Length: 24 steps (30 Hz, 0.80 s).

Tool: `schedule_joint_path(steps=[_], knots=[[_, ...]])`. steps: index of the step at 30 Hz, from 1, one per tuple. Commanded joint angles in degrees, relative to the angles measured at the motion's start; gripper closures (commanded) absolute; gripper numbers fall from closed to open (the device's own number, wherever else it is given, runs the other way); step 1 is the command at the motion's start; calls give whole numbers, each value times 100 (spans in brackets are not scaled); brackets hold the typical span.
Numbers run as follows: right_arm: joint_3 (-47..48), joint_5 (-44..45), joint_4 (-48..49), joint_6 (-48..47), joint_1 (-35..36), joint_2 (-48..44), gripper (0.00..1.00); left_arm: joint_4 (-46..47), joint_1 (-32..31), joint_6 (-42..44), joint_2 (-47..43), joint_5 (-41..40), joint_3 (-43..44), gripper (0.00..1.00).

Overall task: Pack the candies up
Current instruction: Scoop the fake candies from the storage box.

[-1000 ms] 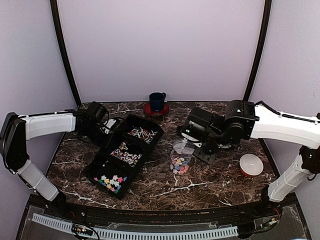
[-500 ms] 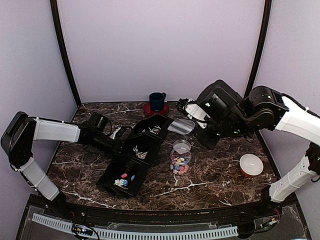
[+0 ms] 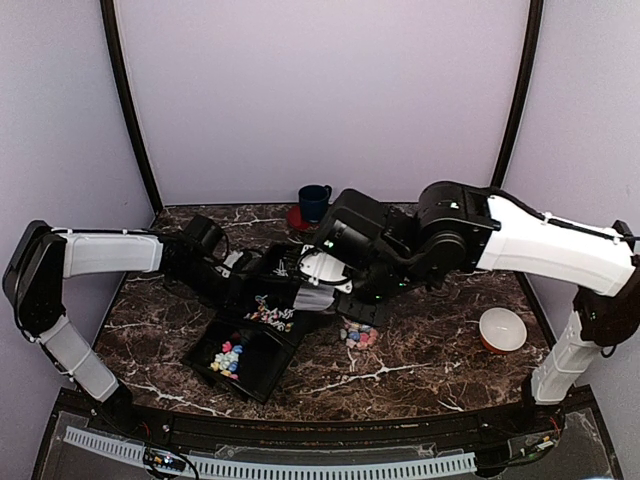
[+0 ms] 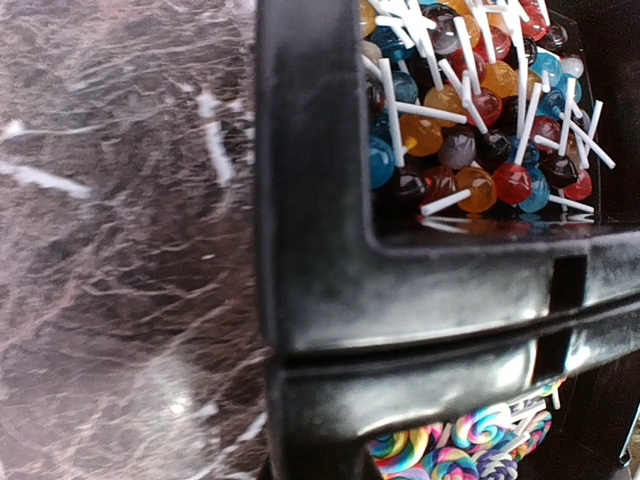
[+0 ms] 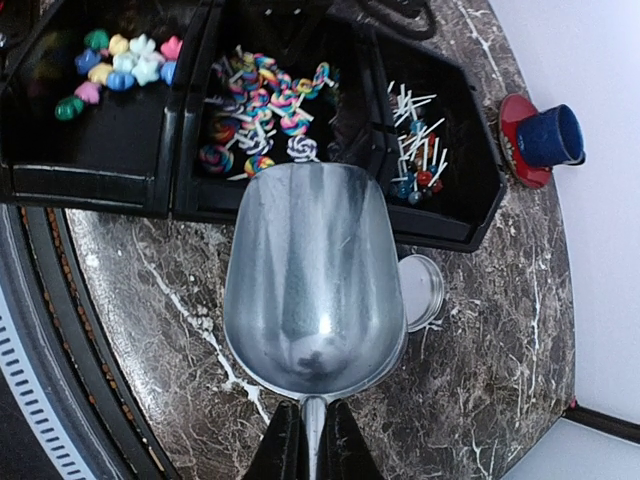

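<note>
Right arm stretched across centre, right gripper (image 5: pixel 305 440) clamped on scoop (image 5: pixel 315 280) handle, tip at tray (image 5: pixel 100 180) middle compartment. Left gripper (image 3: pixel 234 266) pinching tray's left rim, fingers out of wrist view. Candies (image 3: pixel 228 357) in tray; jar (image 3: pixel 357 333) mostly hidden under right arm.

The black tray (image 5: pixel 100 185) lies slantwise on the surface (image 3: pixel 150 340), and most of the clutter gathers along its right side. There the right arm (image 3: pixel 440 240) is raised, and the right claw (image 5: pixel 312 435) is closed on a metal scoop (image 5: pixel 315 270) whose bowl roofs the tray's right rim. Just off that rim stand a clear jar (image 3: pixel 358 332), half hidden under the arm, and a round lid (image 5: pixel 425 290). The left claw (image 3: pixel 238 268) clamps the tray's left rim about midway along and blocks that part. Behind the tray a blue cup (image 3: pixel 314 202) sits on a red saucer (image 5: pixel 520 150). To the left of the tray and in front of it the marble lies open. Well to the tray's right a white bowl (image 3: pixel 502 330) stands alone.
</note>
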Motion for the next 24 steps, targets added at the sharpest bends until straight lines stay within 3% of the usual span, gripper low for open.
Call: schedule_joint_path(steps=[1,10,24], knots=[[365,-84,-303,-306,125,523,100,-394,-178,334,-279,-427,496,100],[917,219,-517,-475,134,1644,100,-811,-551,529,-101,-1194,901,100],[1956,-40,-603,-1043,135,3174,100,-1028,-889,730,200,-1489,1297,100]])
